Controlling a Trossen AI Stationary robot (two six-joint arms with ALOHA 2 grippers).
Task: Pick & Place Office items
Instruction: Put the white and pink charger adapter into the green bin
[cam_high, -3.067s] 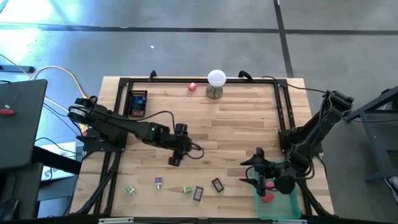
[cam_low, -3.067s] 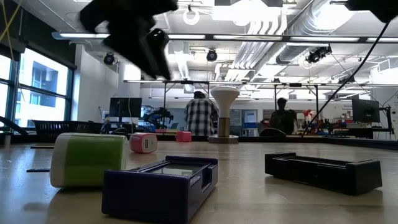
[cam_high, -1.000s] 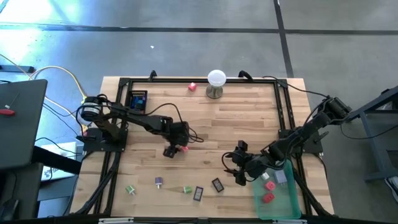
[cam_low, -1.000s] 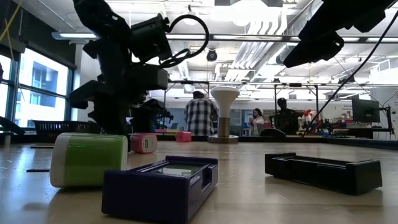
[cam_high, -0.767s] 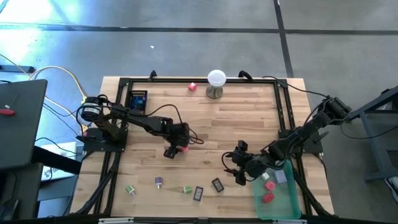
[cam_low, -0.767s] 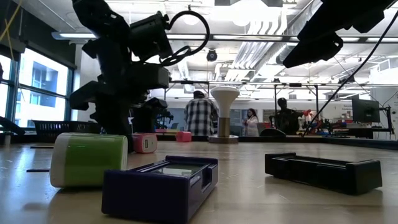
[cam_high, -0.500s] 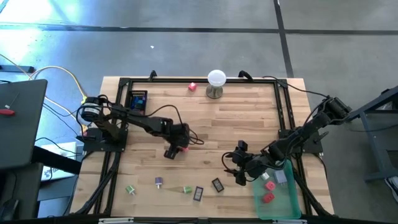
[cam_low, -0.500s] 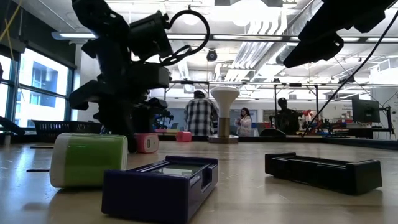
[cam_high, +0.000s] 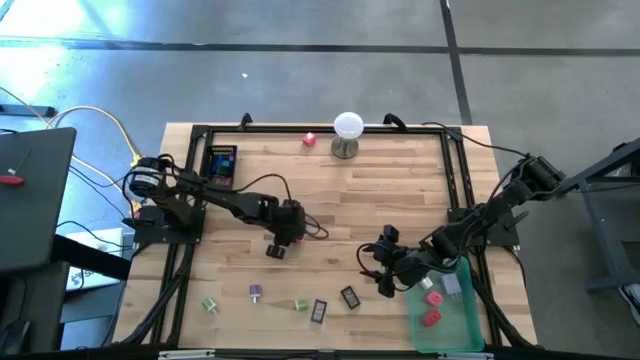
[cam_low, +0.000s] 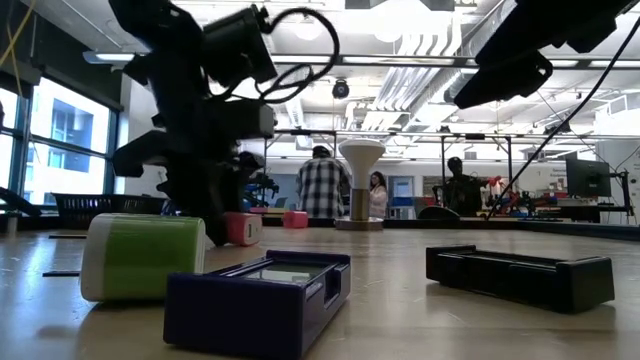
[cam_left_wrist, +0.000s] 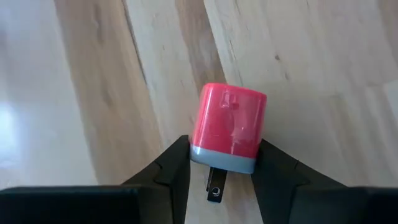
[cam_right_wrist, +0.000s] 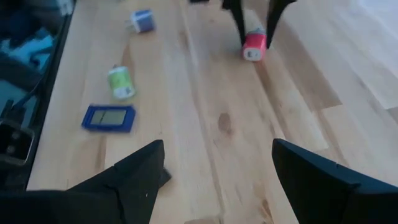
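Observation:
The office items lie scattered on the wooden table. My left gripper stands mid-table, shut on a pink plug block that has a grey end and metal prongs. My right gripper hangs open above the table, right of a black flat piece, touching nothing. Near the front edge lie a green block, a small blue plug, a second green piece and a blue flat piece, each flat on the wood. A red piece sits by the far edge. My left gripper pinches the pink plug block at its grey pronged end, one finger on each side. The fingers come from above, slanting down. The block's prongs point back between the fingers. In the low view the block sits low at the tabletop.
A green bin at the near right corner holds red pieces. A white ball on a metal stand and a dark box stand near the far edge. A black frame borders the table. People stand in the room beyond.
My left gripper has edged a little toward the table's left, and has come down and shut on the pink plug block. My right arm has moved down and sideways.

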